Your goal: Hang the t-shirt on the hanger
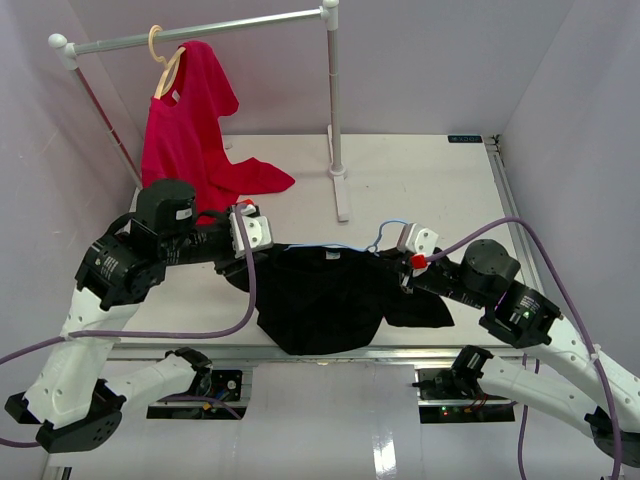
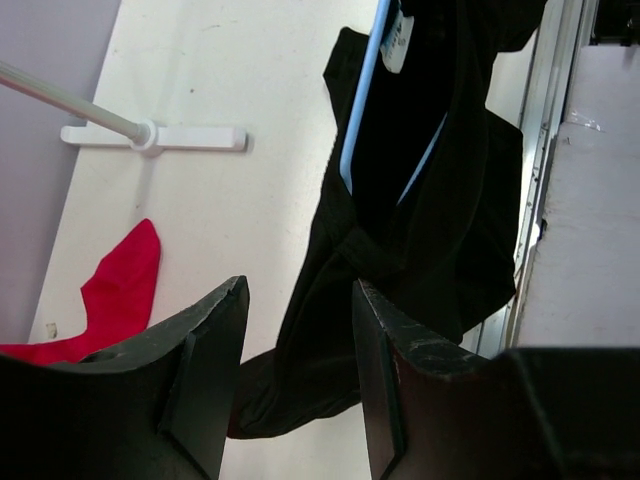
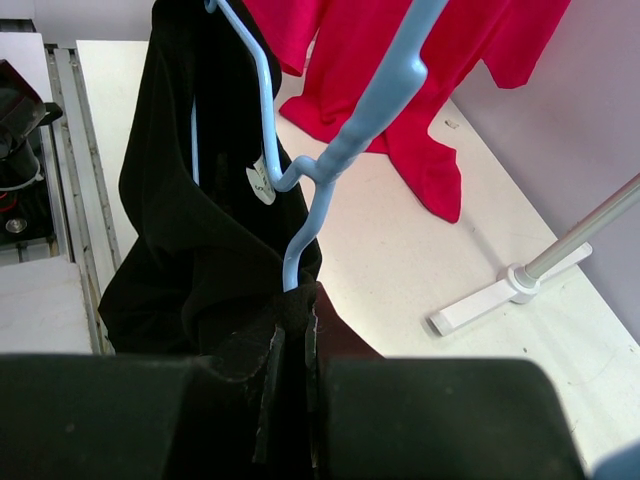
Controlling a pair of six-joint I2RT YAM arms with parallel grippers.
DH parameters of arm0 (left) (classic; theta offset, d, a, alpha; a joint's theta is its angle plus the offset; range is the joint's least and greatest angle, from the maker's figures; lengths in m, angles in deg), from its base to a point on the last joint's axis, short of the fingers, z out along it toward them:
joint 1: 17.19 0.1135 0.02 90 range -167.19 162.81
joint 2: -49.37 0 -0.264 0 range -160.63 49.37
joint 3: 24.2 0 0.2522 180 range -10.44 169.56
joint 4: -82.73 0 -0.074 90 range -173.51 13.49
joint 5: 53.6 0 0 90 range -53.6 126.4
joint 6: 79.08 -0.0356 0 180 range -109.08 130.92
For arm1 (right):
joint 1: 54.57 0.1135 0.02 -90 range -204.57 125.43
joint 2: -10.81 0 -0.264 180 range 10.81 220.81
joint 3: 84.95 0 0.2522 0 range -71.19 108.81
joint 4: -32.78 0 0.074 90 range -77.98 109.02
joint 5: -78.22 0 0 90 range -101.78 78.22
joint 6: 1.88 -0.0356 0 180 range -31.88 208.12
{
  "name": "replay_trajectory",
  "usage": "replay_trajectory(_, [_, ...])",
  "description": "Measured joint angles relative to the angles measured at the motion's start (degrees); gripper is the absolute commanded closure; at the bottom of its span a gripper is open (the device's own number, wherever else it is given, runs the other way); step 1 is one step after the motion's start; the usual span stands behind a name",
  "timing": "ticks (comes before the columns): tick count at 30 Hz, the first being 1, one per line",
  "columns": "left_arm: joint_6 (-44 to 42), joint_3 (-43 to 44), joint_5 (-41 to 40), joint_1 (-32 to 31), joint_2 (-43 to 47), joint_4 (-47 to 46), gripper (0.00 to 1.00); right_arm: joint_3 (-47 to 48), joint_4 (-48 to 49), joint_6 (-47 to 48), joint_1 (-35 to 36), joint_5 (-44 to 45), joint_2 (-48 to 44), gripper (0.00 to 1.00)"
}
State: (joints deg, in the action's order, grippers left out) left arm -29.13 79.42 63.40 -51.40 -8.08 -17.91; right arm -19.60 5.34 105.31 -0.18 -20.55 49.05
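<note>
The black t-shirt (image 1: 325, 300) hangs draped near the table's front edge, with the light-blue wire hanger (image 1: 378, 238) inside its neck and the hook sticking out towards the right. My right gripper (image 1: 410, 262) is at the shirt's right shoulder. In the right wrist view this gripper (image 3: 297, 300) is shut on the shirt's fabric, close to where the wire runs into it, with black fabric (image 3: 200, 230) bunched around it. My left gripper (image 1: 250, 232) is at the shirt's left shoulder. In the left wrist view it (image 2: 300, 300) is open, with the t-shirt (image 2: 420, 200) and hanger (image 2: 360, 110) beyond its fingertips, not gripped.
A white clothes rack (image 1: 335, 120) stands at the back, its foot (image 1: 341, 195) on the table behind the shirt. A red shirt (image 1: 190, 130) hangs from it on a tan hanger (image 1: 165, 60) at the back left. A metal rail (image 1: 300, 352) runs along the table's front edge.
</note>
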Motion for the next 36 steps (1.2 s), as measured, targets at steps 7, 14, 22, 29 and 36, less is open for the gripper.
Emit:
replay_trajectory(7, [-0.02, -1.74, -1.36, -0.53, -0.02, 0.35, 0.46, 0.41, -0.10, 0.19, 0.00, -0.22, -0.39, 0.92])
replay_trajectory(14, [-0.26, -1.94, -1.69, -0.90, -0.49, 0.11, 0.90, 0.44, -0.10, 0.27, 0.00, -1.39, -0.44, 0.92])
replay_trajectory(22, [-2.60, -1.87, 2.72, -0.99, -0.68, 2.06, 0.88, 0.54, -0.17, 0.88, -0.67, -1.66, -0.03, 0.92])
replay_trajectory(29, [-1.93, -1.11, 4.79, -0.74, -0.90, 2.32, 0.77, 1.09, -0.10, 1.01, -0.74, -2.45, 0.64, 0.92])
replay_trajectory(36, [-0.54, -1.31, 7.24, -0.78, -2.24, 1.65, 0.74, 1.14, 0.17, 1.03, -0.74, -3.99, 2.44, 0.92])
